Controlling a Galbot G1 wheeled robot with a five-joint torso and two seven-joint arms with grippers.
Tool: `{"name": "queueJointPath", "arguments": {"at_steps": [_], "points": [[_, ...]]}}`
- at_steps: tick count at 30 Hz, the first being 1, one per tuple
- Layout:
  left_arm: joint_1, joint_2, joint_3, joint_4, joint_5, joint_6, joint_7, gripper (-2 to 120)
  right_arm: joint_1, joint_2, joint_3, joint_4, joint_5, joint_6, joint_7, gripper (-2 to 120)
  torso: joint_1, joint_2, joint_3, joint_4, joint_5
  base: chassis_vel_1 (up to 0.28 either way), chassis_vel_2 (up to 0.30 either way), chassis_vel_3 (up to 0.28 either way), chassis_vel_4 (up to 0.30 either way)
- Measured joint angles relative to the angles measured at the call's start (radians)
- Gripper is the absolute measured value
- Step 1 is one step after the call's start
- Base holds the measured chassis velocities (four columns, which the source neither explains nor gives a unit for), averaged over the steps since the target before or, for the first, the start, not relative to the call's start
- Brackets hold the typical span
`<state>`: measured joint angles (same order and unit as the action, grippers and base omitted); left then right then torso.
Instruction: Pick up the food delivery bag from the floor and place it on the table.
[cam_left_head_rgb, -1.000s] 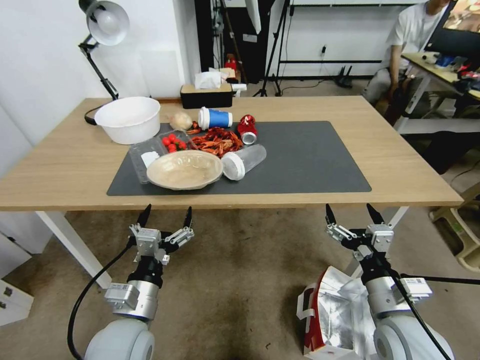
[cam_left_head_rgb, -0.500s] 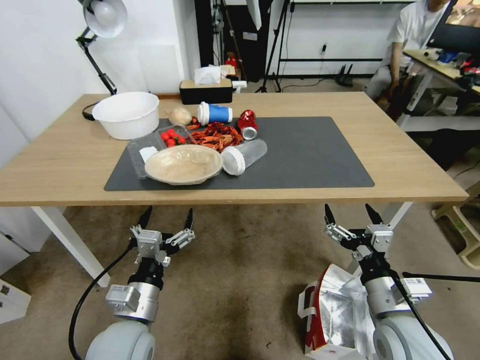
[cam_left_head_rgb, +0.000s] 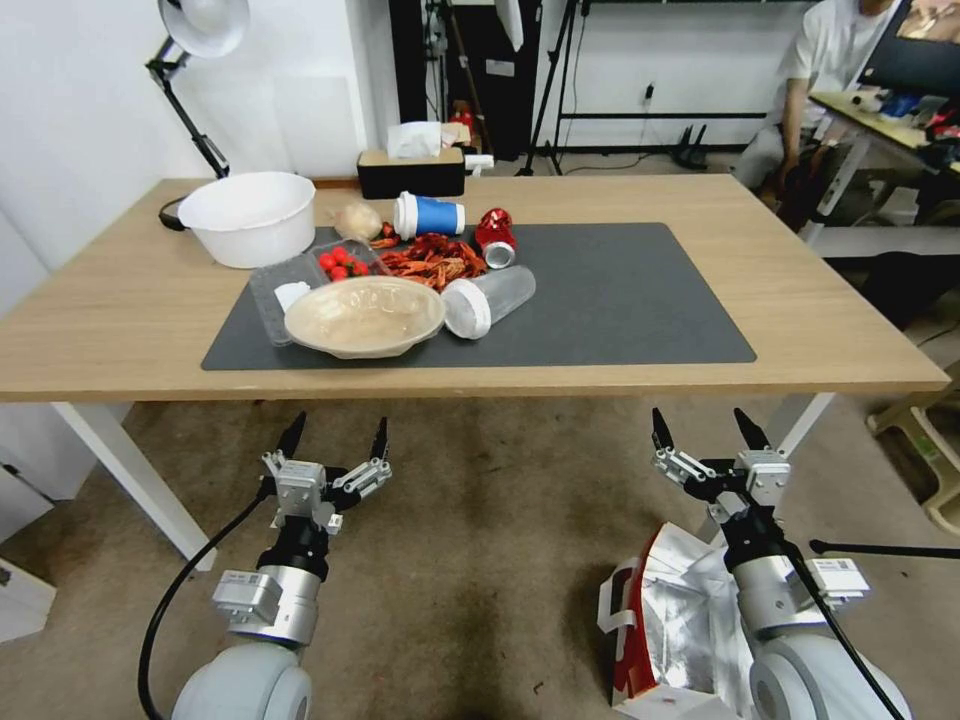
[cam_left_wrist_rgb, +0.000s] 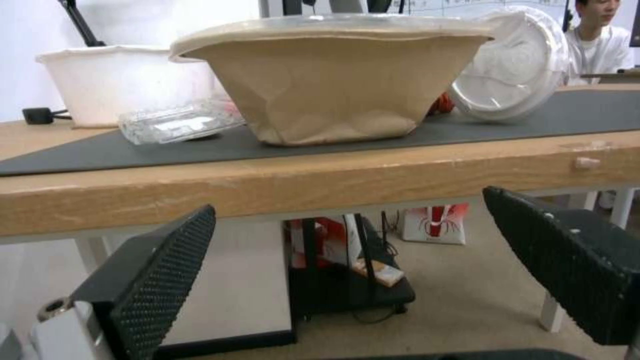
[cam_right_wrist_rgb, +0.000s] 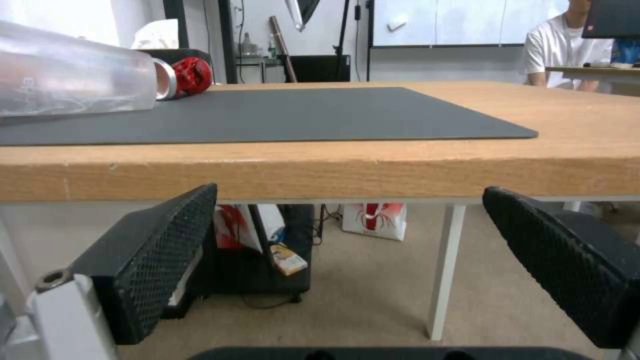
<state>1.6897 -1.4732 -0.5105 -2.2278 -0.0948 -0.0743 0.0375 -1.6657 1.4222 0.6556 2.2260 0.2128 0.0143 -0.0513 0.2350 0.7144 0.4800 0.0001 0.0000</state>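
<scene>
Down on the floor (cam_left_head_rgb: 480, 560) sits the food delivery bag (cam_left_head_rgb: 665, 630), foil mouth gaping, partly hidden behind the right arm. Right claw (cam_left_head_rgb: 708, 437) hangs above it, prongs spread wide and empty — just short of the tabletop (cam_left_head_rgb: 820, 330) edge. Left claw (cam_left_head_rgb: 335, 440) mirrors it across the carpet, prongs apart too, facing the tan bowl (cam_left_head_rgb: 365, 316) on the grey mat (cam_left_head_rgb: 620, 300).

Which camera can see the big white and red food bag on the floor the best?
The head view. It looks down on the food delivery bag standing open on the carpet, silver lining up, beside the right arm and behind the right hand. Both wrist views look ahead at the table edge and under it, past this bag.
</scene>
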Motion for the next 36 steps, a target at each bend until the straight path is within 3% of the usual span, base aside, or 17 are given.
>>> {"name": "queueJointPath", "arguments": {"at_steps": [36], "points": [[0.002, -0.001, 0.006, -0.002, -0.003, 0.006, 0.005, 100, 0.005, -0.007, 0.011, 0.002, -0.007, 0.001, -0.012, 100, -0.065, -0.163, -0.098, 0.0, 0.0, 0.0, 0.0, 0.0, 0.0]]}}
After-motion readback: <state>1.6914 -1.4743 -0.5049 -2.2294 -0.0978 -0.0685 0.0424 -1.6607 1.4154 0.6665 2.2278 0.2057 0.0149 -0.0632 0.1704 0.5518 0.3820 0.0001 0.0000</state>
